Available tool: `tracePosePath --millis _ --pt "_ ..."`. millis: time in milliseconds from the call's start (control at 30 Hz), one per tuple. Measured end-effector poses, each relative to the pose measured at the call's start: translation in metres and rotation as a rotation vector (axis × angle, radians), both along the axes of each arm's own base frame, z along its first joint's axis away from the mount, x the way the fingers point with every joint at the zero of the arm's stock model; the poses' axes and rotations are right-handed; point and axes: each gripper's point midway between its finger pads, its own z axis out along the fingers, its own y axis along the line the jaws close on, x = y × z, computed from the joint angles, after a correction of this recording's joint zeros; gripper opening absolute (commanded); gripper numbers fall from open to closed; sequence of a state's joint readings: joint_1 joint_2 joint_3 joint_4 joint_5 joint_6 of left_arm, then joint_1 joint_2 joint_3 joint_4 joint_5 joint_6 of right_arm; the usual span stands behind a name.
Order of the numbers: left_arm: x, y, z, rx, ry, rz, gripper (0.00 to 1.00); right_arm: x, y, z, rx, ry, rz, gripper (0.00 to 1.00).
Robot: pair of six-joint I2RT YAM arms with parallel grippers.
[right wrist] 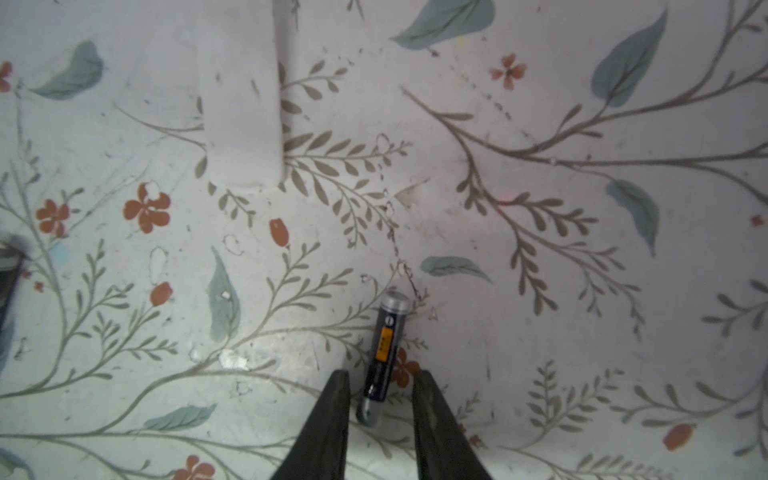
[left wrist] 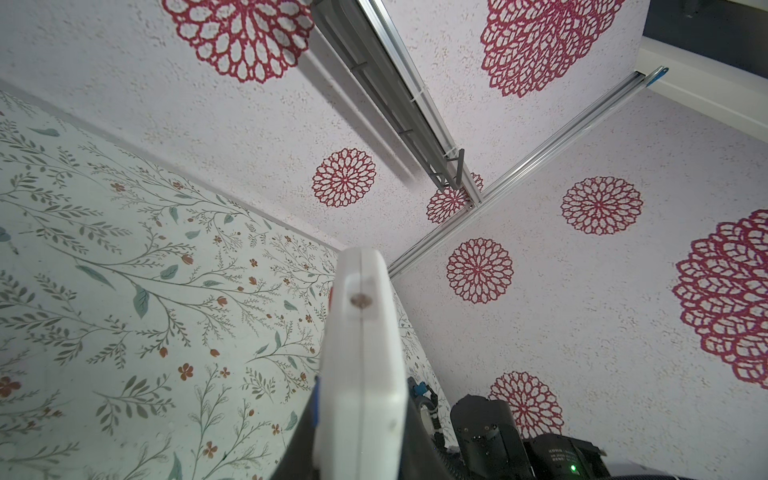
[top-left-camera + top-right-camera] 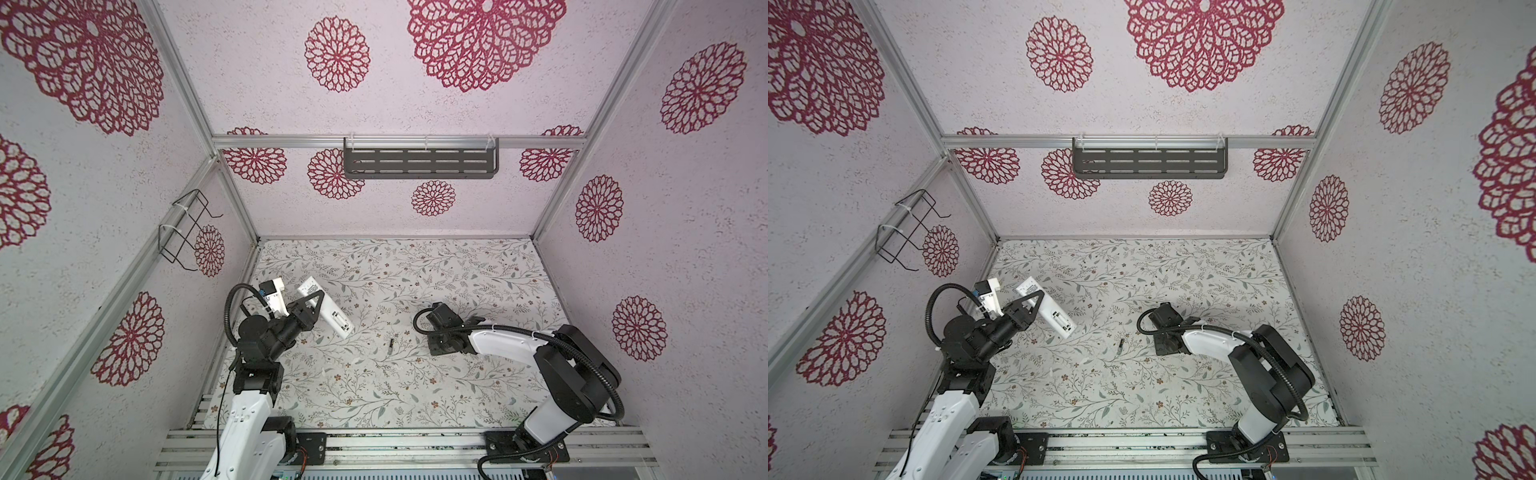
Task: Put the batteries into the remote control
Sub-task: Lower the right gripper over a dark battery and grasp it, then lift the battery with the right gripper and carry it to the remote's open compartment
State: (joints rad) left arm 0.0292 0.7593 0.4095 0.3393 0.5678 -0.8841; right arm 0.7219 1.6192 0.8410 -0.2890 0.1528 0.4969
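Note:
My left gripper [image 3: 309,308] [image 3: 1027,307] is shut on the white remote control [image 3: 330,309] [image 3: 1052,311] and holds it above the left of the table, with an open bay near its lower end. In the left wrist view the remote control [image 2: 361,332] stands edge-on between the jaws of that gripper [image 2: 361,440]. One of the batteries [image 3: 391,346] [image 3: 1121,345] lies loose mid-table. My right gripper [image 1: 382,374] is low over the table and open, a finger on each side of another of the batteries [image 1: 384,349], with gaps both sides. In both top views its wrist [image 3: 446,345] hides the fingers.
A flat white plastic piece [image 1: 243,104] lies on the floral table [image 3: 415,395] beyond the right gripper. A dark cylinder [image 1: 8,270] shows partly at the wrist view's edge. A dark shelf [image 3: 419,162] and a wire rack [image 3: 187,228] hang on the walls.

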Motion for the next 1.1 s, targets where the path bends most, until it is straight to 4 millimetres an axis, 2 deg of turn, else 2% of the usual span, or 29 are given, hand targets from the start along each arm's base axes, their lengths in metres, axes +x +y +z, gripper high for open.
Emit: tracePosePath --millis 567,867,1100 --pt "-0.002 0.0 0.0 0.0 -0.006 0.002 0.13 -0.001 0.001 0.0 0.001 0.0 0.003 0.14" --pt "-0.002 0.0 -0.001 -0.002 -0.003 0.001 0.13 -0.004 0.005 0.001 0.011 -0.006 0.035 0.12" --pt "-0.007 -0.013 -0.007 -0.003 0.015 -0.044 0.13 -0.016 0.015 0.008 0.049 -0.028 0.143 0.11"
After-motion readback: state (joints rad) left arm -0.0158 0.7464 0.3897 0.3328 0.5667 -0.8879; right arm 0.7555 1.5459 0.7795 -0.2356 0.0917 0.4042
